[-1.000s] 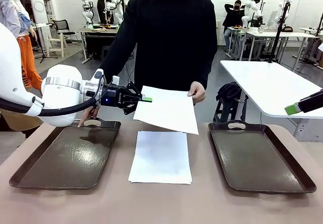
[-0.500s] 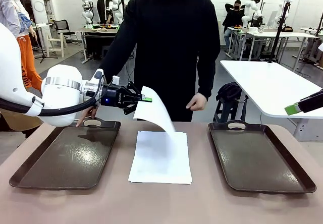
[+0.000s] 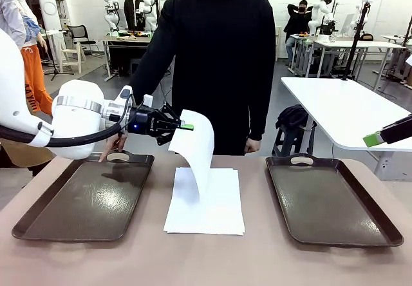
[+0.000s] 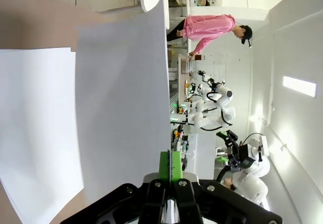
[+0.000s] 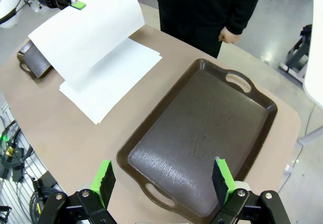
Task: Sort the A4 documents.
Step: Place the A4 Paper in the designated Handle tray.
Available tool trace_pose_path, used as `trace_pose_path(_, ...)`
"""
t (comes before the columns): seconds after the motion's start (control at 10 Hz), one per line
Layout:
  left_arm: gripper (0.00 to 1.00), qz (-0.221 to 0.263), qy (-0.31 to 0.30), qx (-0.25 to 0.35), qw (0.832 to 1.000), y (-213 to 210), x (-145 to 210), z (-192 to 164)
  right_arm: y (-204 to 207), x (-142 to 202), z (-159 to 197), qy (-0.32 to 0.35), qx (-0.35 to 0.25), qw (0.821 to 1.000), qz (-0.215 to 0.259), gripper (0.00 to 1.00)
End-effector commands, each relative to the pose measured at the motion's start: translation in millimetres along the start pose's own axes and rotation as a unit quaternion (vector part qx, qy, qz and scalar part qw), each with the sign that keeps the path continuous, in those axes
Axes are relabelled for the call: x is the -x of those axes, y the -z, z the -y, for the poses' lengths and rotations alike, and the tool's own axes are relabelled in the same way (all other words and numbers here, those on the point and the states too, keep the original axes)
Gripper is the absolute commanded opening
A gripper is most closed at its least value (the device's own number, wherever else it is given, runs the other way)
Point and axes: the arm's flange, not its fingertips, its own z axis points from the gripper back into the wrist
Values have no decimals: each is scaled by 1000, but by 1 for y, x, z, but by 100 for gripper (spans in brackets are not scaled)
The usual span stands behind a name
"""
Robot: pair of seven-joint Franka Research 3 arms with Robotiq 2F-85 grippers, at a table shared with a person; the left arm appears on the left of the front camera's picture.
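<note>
A4 documents (image 3: 206,205): thin white paper, one curled

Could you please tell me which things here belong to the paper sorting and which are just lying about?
Part of the job:
- the sheet pinched in the left tool
- the paper stack
- the left tray and right tray, likely the sorting places

Just lying about:
- the black bag behind the table
- the white side table

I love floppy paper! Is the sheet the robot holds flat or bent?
Bent: pinched at one edge by the left gripper, the sheet curls downward over the stack.
</note>
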Motion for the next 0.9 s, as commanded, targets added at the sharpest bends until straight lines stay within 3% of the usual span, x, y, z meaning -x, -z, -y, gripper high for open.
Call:
trace_pose_path(0.0, 1, -25, 30, -17, 999, -30, 18, 21, 1, 0, 0, 3, 0, 1000, -1, 100)
trace_pose_path(0.5, 1, 21, 4, -96, 995, -119, 43, 11, 1, 0, 0, 3, 0, 1000, -1, 100)
trace_pose_path(0.8, 1, 0, 12, -131, 991, -139, 46, 2, 1, 0, 0, 3, 0, 1000, -1, 100)
